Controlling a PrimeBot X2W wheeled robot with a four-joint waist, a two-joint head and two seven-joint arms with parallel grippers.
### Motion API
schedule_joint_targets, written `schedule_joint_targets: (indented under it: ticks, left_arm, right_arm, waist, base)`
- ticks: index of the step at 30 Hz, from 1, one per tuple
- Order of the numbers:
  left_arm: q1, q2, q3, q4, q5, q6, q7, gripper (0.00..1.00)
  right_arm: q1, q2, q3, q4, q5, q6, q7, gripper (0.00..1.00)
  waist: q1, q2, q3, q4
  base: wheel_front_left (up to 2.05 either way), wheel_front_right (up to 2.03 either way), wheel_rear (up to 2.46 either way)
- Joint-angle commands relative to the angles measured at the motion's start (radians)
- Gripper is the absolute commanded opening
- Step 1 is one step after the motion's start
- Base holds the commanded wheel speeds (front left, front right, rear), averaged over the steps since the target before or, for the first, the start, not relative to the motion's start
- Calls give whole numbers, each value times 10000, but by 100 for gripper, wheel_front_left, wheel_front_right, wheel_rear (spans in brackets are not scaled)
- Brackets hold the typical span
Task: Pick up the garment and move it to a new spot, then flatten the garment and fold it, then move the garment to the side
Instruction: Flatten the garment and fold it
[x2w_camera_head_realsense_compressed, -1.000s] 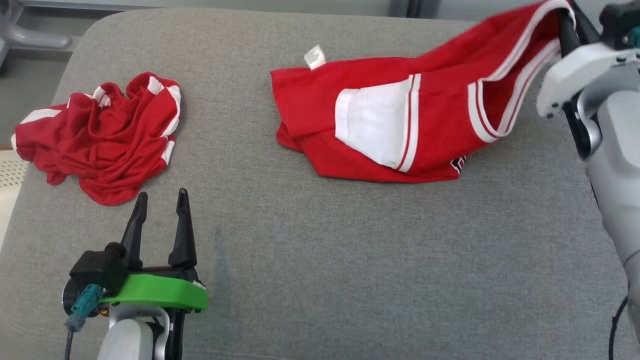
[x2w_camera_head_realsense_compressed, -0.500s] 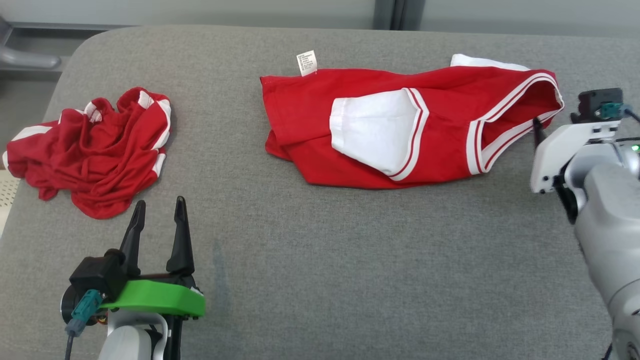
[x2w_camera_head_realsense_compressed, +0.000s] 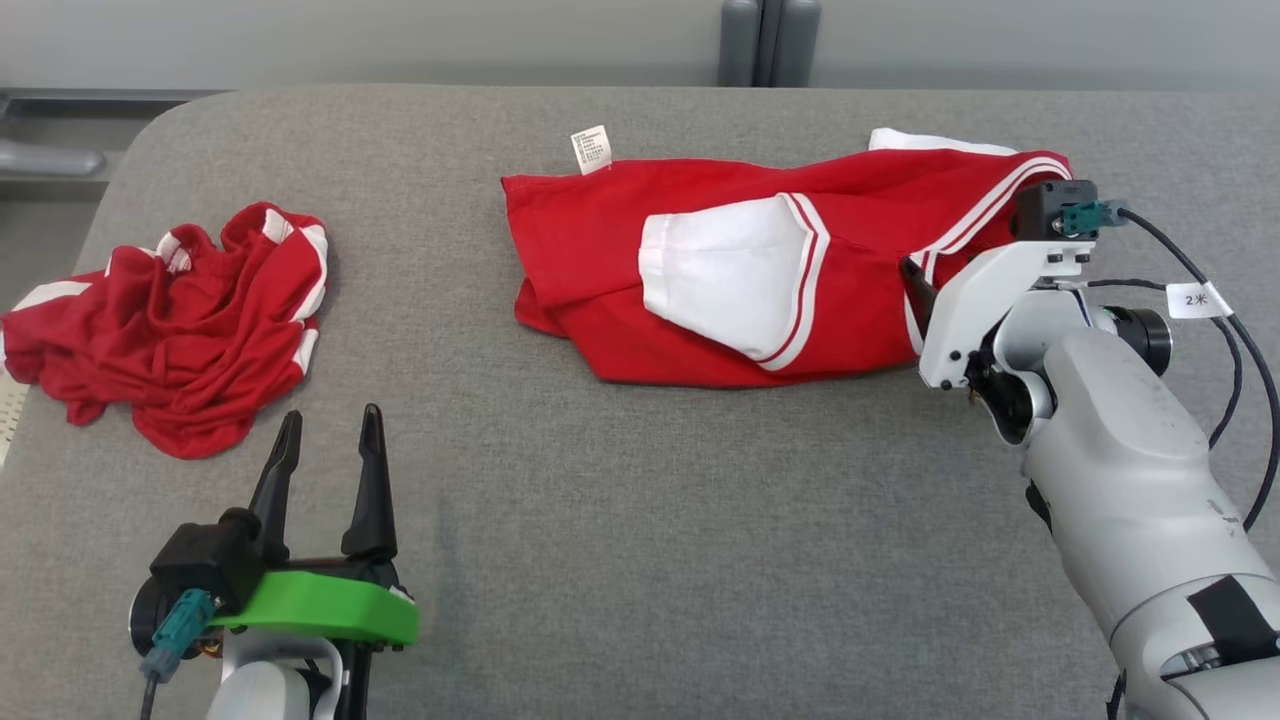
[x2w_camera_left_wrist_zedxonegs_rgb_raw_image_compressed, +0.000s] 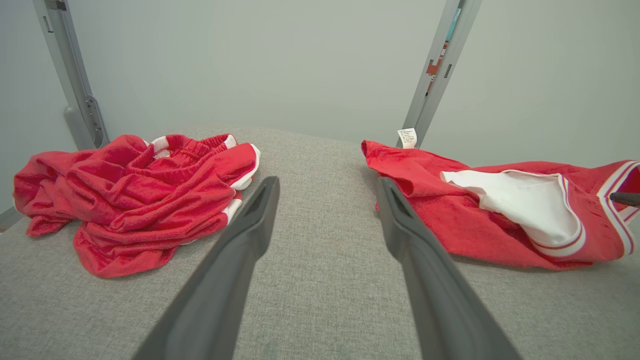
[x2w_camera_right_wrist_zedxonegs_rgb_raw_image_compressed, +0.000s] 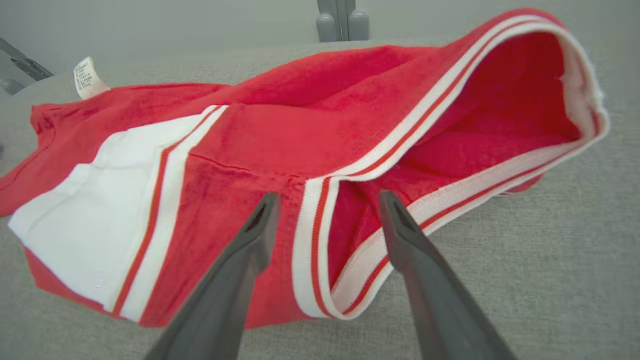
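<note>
Far and right of centre on the grey bench (x2w_camera_head_realsense_compressed: 640, 520): the garment (x2w_camera_head_realsense_compressed: 720, 270), red, lying mostly flat, long axis running left to right. At its left end, a white tag (x2w_camera_head_realsense_compressed: 590, 148) sticking out from the far corner. At its right end, a white-striped hem (x2w_camera_right_wrist_zedxonegs_rgb_raw_image_compressed: 320, 240) gaping open and facing right. Across the middle, a white panel (x2w_camera_head_realsense_compressed: 725, 275) edged with red and white stripes. At the right end of the garment: the right end effector (x2w_camera_right_wrist_zedxonegs_rgb_raw_image_compressed: 328, 195), spread wide, pinching nothing, pointing left and far along the cloth, with one finger over the red fabric just beside the hem and the other over the mouth of the opening. Contact with the cloth impossible to tell. Near left, well apart from the garment: the left end effector (x2w_camera_head_realsense_compressed: 331, 412), also spread wide and empty, over bare bench, pointing far. Just beyond it, at the left edge: a crumpled red heap (x2w_camera_head_realsense_compressed: 170, 320) with white trim, untouched.
</note>
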Motion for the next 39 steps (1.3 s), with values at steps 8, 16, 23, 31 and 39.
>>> schedule_joint_targets:
  ticks: [8, 16, 23, 31, 39]
  left_arm:
    - [-324, 29, -61, 38, 57, -29, -4, 100]
    - [-268, 29, 85, 83, 10, -30, -4, 100]
    - [6, 33, 330, 102, 84, -29, -4, 100]
    - [203, 33, 478, 65, 76, -22, -3, 100]
    - [234, 32, 489, 98, 13, -5, -2, 100]
  right_arm:
    - [-50, -101, -189, -273, 869, -12, 1030, 100]
    - [312, -554, 250, -1087, 539, -14, 217, 0]
    - [1840, -1242, 362, -2874, -284, -15, -209, 0]
    - [4620, -1778, 43, -6252, -648, -14, 1129, 0]
    - [6772, -2843, -143, -8511, -254, -17, 2634, 0]
  waist:
    - [0, 0, 530, 616]
    - [0, 0, 447, 579]
    - [0, 0, 12, 63]
    - [0, 0, -330, -663]
    - [0, 0, -550, -955]
  base:
    - [0, 0, 0]
    - [0, 0, 0]
    - [0, 0, 0]
    - [0, 0, 0]
    - [0, 0, 0]
